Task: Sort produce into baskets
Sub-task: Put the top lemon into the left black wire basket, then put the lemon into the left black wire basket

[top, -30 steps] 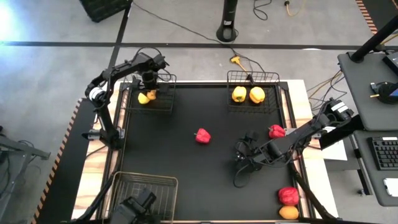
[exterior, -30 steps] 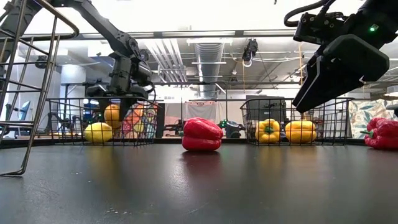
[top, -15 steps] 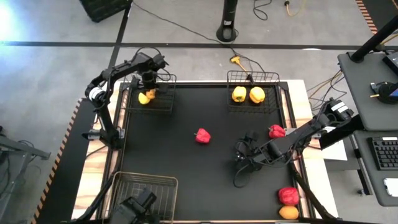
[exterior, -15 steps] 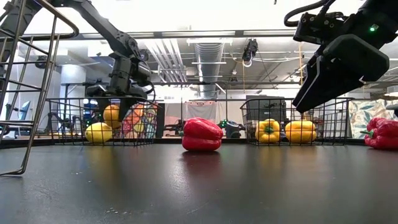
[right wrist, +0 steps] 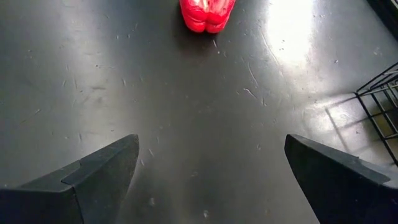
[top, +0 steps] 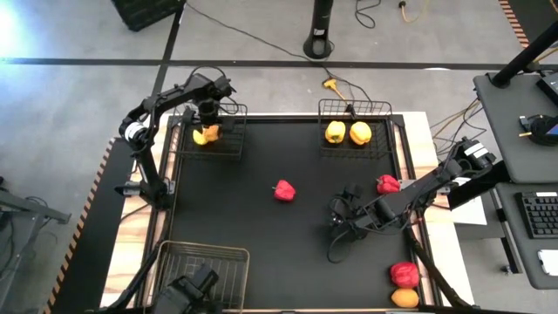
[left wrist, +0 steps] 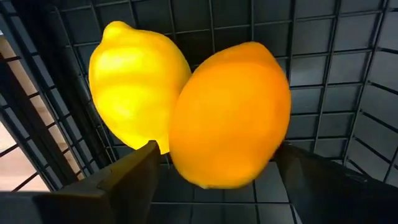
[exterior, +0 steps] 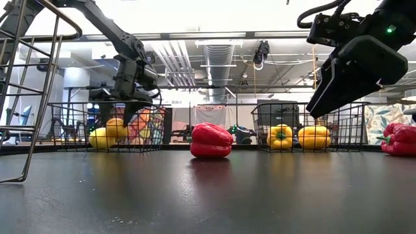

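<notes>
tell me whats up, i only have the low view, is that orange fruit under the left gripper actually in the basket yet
Observer: Yes. The left wrist view shows the orange citrus-like fruit over the mesh floor of the black wire basket, touching a yellow citrus-like fruit.
Operator: left gripper let go?
Observer: The left gripper has its fingers spread beside the orange fruit.
Operator: right gripper busy?
Observer: No. The right gripper is open and empty above bare table, facing the middle red bell pepper.

Three wire baskets are showing on the table. Three red peppers are sitting out loose, two yellow peppers are sharing the far right basket, and three citrus fruits are showing: two far left, one near right.
</notes>
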